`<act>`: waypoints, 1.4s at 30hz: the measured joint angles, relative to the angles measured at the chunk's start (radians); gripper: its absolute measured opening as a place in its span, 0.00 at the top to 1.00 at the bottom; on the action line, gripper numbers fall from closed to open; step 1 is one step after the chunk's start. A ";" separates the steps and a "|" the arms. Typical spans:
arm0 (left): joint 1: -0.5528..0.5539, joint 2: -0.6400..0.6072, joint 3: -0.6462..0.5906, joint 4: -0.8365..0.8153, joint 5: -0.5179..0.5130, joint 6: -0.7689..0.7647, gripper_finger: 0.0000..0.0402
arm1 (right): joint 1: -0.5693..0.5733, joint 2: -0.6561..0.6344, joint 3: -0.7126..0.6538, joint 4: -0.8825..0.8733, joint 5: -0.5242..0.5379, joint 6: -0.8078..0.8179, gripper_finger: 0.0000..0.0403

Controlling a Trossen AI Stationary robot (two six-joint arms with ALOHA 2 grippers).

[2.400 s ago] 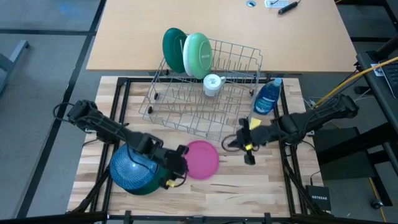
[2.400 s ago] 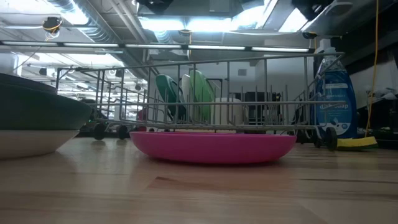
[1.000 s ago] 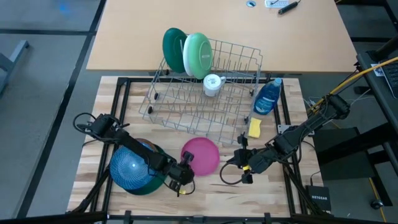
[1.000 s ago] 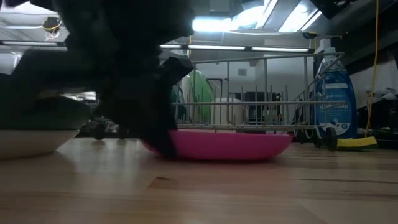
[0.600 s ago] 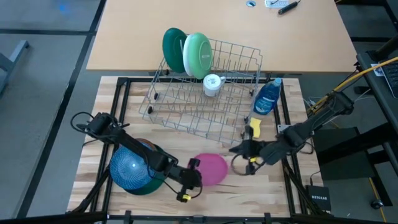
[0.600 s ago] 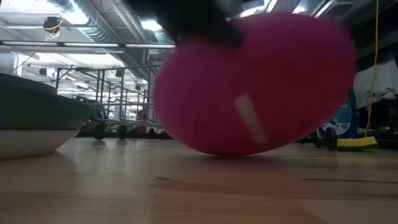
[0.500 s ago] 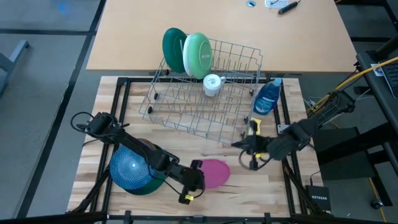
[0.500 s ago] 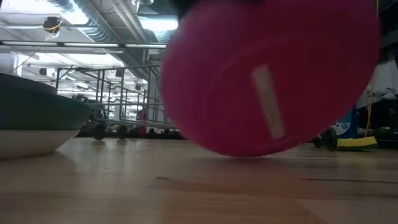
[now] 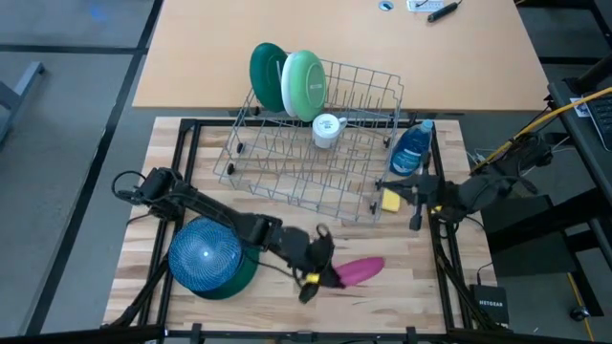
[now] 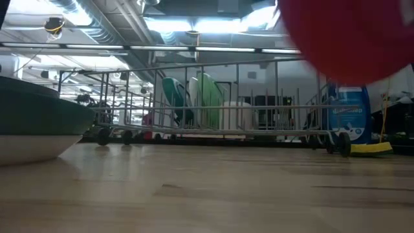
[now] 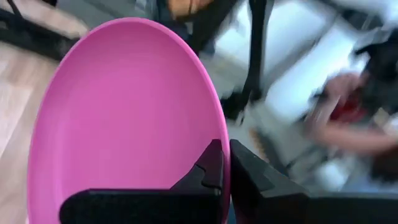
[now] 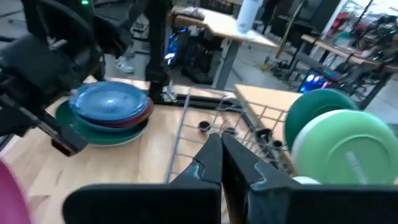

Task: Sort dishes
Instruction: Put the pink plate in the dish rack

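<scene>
The left gripper [image 9: 325,270] has its fingers [image 11: 211,167] clenched on the rim of the pink plate [image 9: 359,270], holding it lifted off the table [image 9: 402,287] and tipped onto its edge, so from above it shows only as a thin sliver near the front. The plate extends from the fingers toward the right side of the table, its long axis running roughly left to right. The dish rack [image 9: 316,158] stands behind it, toward the far side, with a dark green plate [image 9: 266,76] and a light green plate [image 9: 306,84] upright at its far left end. The stack of bowls [image 9: 206,258], blue on top, sits just left of the lifted plate. The right gripper [image 9: 413,196], fingers closed on nothing, waits near the blue soap bottle [image 9: 413,148] and yellow sponge [image 9: 390,200]. I judge the left arm must carry the plate back and across to an open slot.
</scene>
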 joint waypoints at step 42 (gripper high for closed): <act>0.437 -0.084 -0.035 0.131 -0.197 -0.301 1.00 | 0.000 -0.134 0.000 -0.254 0.067 -0.048 1.00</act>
